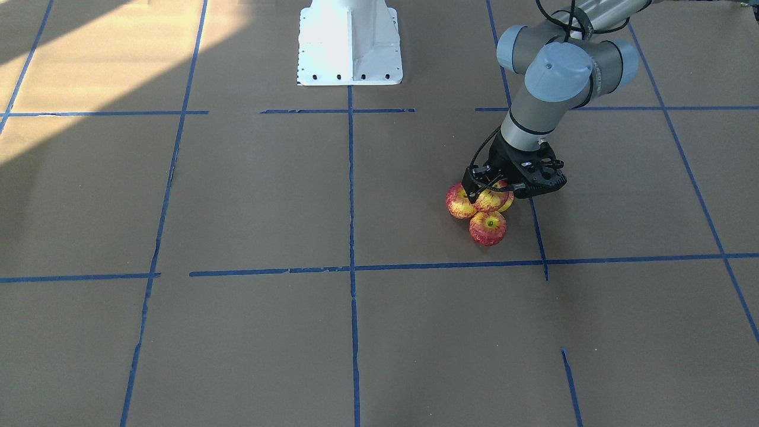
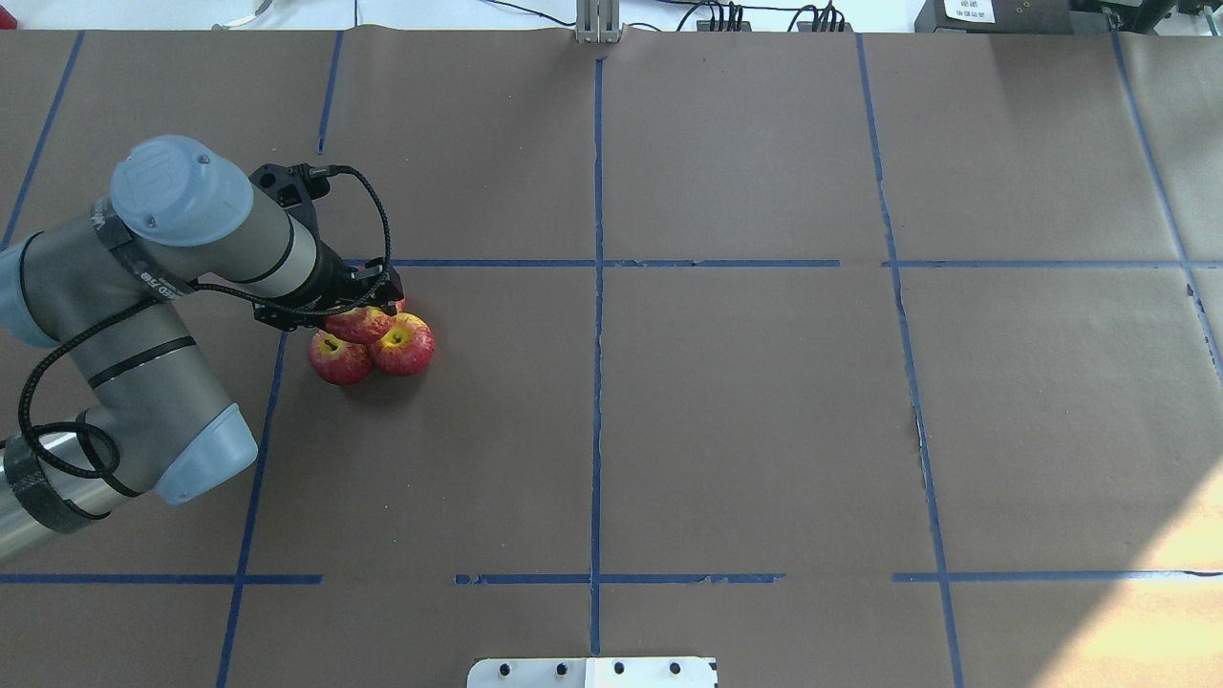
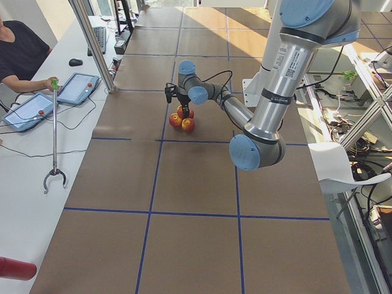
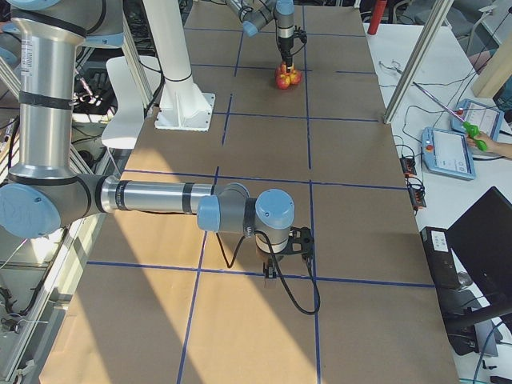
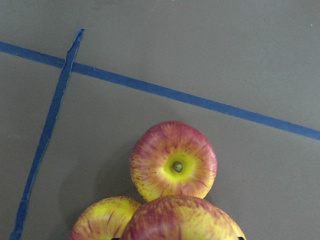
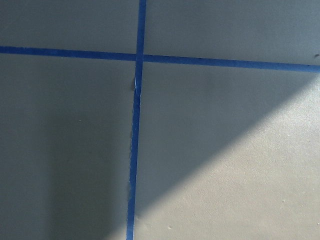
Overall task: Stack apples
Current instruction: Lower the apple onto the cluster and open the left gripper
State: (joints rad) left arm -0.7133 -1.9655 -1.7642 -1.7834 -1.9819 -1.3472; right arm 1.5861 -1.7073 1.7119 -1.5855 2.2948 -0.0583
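Exterior front-facing view: we see the left gripper (image 1: 494, 192) opening around the top apple (image 1: 490, 202), which rests directly below it on three touching apples (image 1: 488, 228).

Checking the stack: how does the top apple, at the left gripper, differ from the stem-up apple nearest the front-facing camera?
The top apple sits on other apples; the stem-up apple rests on the table. The top apple lies between the left gripper's fingers; the stem-up apple is clear of them. The stem-up apple shows its yellow dimple; the top apple's is hidden. Both are red-and-yellow.
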